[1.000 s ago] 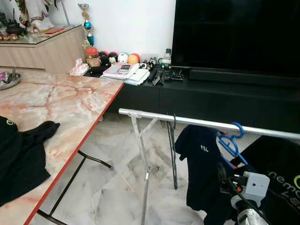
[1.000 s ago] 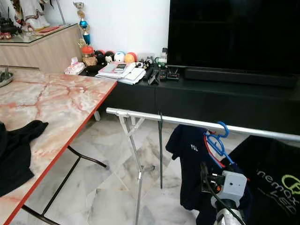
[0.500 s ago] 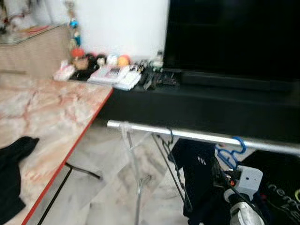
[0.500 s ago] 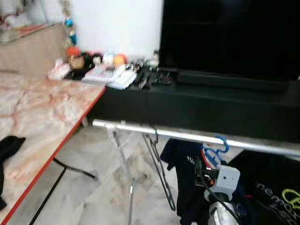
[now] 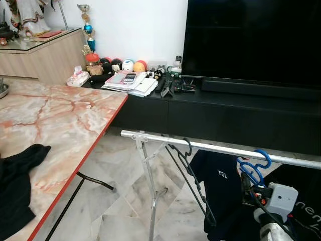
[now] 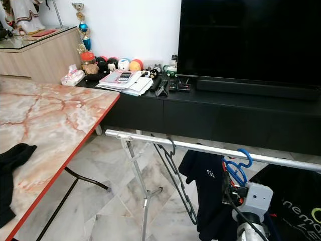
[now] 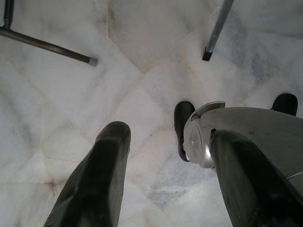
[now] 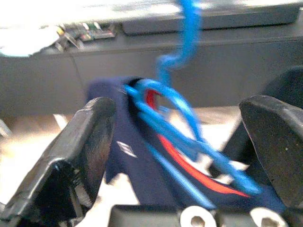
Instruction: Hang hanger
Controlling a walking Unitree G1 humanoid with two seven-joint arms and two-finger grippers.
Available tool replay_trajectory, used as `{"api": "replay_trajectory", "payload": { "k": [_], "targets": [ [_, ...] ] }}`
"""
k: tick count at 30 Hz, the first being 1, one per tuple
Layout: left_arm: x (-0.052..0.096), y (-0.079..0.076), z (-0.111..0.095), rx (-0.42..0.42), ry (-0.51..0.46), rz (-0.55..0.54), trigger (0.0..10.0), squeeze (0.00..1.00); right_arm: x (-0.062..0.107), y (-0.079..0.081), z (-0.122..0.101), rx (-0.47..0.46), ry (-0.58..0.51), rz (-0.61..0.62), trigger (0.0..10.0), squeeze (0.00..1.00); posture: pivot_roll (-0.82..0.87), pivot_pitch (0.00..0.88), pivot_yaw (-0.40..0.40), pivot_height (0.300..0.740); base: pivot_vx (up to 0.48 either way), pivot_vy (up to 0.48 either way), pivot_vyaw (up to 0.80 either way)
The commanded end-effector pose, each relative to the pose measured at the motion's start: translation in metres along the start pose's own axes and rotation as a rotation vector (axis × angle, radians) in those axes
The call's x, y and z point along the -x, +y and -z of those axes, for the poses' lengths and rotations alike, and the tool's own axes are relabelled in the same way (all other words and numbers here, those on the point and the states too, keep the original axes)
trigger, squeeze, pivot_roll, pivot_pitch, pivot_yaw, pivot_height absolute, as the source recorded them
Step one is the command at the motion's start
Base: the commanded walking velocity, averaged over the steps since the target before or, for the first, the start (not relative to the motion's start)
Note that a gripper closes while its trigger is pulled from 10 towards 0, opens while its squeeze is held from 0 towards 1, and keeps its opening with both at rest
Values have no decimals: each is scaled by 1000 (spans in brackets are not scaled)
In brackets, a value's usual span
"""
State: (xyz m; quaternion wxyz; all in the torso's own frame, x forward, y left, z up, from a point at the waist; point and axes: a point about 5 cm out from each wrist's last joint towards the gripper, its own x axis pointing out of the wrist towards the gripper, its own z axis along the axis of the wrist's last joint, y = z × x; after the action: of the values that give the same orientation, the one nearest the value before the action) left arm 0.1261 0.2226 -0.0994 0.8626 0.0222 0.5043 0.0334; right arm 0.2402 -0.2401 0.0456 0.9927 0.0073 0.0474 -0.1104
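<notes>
Head view: pink-veined marble table with red edge (image 5: 65,115) at 9 o'clock, black cloth (image 5: 17,186) on it; black TV console (image 5: 241,108) at 12. Silver metal rail (image 5: 220,149) crosses white marble floor (image 5: 125,201). Blue plastic hanger (image 5: 252,168) with navy shirt (image 5: 223,193) hooked on rail at 4 o'clock, bare black wire hanger (image 5: 193,183) beside.

Left wrist view: left gripper (image 7: 165,184) spread wide, holding nothing, above floor.

Right wrist view: right gripper (image 8: 189,156) fingers wide apart, blue hanger between, contact unclear.

Hidden from you: blue hanger (image 8: 187,137) — blurred at the wrist; black cloth (image 5: 15,186) on the surface (image 5: 65,120) — cut by the edge.
</notes>
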Motion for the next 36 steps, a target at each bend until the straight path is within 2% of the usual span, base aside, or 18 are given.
{"api": "replay_trajectory", "payload": {
  "k": [1, 3, 4, 5, 7, 11, 15, 19, 23, 24, 32, 34, 36],
  "targets": [
    [0, -1, 2, -4, 8, 1, 10000, 0, 1, -8, -3, 23, 7, 12, 10000, 0, 50, 0, 0, 740, 0, 0, 0],
    [0, -1, 2, -7, 9, 3, 10000, 0, 2, -23, -2, 53, 34, 42, 10000, 0, 50, 0, 0, 740, 0, 0, 0],
    [0, -1, 2, -7, 9, 3, 10000, 0, 2, -23, -2, 53, 34, 42, 10000, 0, 50, 0, 0, 740, 0, 0, 0],
    [0, -1, 2, -10, 10, 6, 10000, 0, 3, -35, 1, 86, 78, 43, 10000, 0, 41, 0, 3, 740, 0, 0, 0],
    [0, -1, 2, -13, 12, 9, 10000, 0, 3, -42, 1, 104, 105, 21, 10000, 0, 40, 0, 4, 740, 0, 0, 0],
    [0, -2, 2, -17, 13, 10, 10000, 0, 0, -44, 1, 116, 137, -63, 10000, 0, 39, 0, 3, 740, 0, 0, 0],
    [0, -2, 2, -16, 10, 11, 10000, 0, -4, -39, -3, 169, 181, -288, 10000, 0, 49, 0, 0, 740, 0, 0, 0],
    [0, -2, 2, -14, 10, 10, 10000, 0, -10, -38, -5, 222, 234, -426, 10000, 0, 59, 0, -7, 740, 0, 0, 0],
    [0, -2, 2, -10, 9, 8, 10000, 0, -14, -40, -6, 283, 257, -460, 10000, 0, 61, 0, -6, 740, 0, 0, 0],
    [0, -1, 2, -11, 9, 8, 10000, 0, -21, -42, -8, 301, 254, -447, 10000, 0, 64, 0, -6, 740, 0, 0, 0],
    [0, -1, 1, -11, 8, 9, 10000, 0, -41, -41, -12, 331, 254, -393, 10000, 0, 69, 0, -3, 740, 0, 0, 0],
    [0, -1, 1, -11, 7, 10, 10000, 0, -43, -41, -12, 322, 246, -370, 10000, 0, 75, 0, -8, 740, 0, 0, 0],
    [0, -1, 0, -9, 5, 9, 10000, 0, -47, -34, -14, 270, 222, -383, 10000, 0, 82, 0, -8, 740, 0, 0, 0]
  ]
}}
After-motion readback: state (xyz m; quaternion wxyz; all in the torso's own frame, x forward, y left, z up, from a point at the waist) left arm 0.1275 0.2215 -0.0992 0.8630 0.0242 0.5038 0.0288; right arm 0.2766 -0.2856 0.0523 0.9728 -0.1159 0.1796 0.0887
